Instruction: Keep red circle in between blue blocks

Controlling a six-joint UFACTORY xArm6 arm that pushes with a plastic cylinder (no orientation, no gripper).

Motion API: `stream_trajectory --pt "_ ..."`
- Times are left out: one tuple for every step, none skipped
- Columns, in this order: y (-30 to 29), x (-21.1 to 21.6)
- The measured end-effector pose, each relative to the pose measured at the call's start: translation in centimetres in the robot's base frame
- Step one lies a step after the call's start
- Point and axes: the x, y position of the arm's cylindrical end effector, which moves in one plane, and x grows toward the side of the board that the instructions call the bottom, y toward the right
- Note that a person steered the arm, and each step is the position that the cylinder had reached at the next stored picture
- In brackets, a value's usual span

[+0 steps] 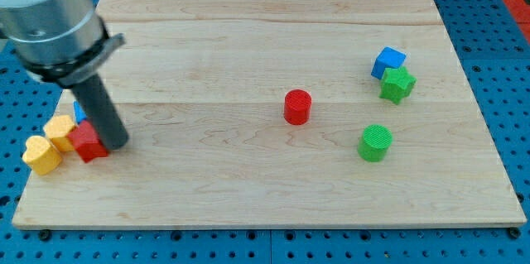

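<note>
Distance is what matters: my tip [116, 141] sits near the board's left edge, touching or just beside a red block [88, 141], while the red circle [297, 107] stands well apart toward the view's right, near the board's middle. One blue block [387, 60] lies by the right edge, touching a green star [397, 85]; another blue block [79, 112] peeks from behind the rod. No gripper exists, and no containers appear. Two yellow blocks [50, 144] crowd the left edge; a green cylinder [375, 142] sits lower right

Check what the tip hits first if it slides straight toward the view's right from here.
Likely nothing soon: from my tip, bare board runs right; the red cylinder sits higher, the green cylinder lies nearest that line, though depth is unclear.
</note>
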Motion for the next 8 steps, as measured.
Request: stream_trajectory --pt "3.8 0.0" --pt "9.8 -1.7" --pt "13.3 -6.4" --pt "22.0 -8.8" --pt "29.5 -8.8" --pt "30.9 -4.5" --pt "26.9 -3.6" --pt "25.6 -7.2"
